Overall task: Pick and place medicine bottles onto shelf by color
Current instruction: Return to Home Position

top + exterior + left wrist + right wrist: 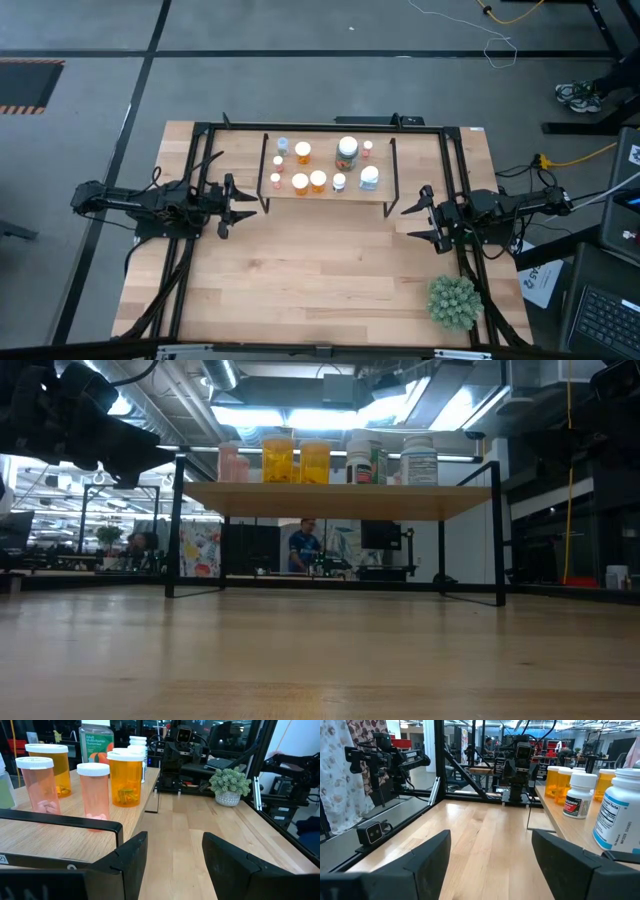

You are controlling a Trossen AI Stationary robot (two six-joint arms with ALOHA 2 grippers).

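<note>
orange bottles (125, 777), pink bottles (93, 790) — green plant (453, 301)

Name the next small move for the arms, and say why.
Probably draw both arms back toward rest. The medicine bottles stand on the shelf, and the left end effector and right end effector are open and empty at its ends.

Black left arm (135, 202), black right arm (512, 204), wedge-shaped jaws
</note>
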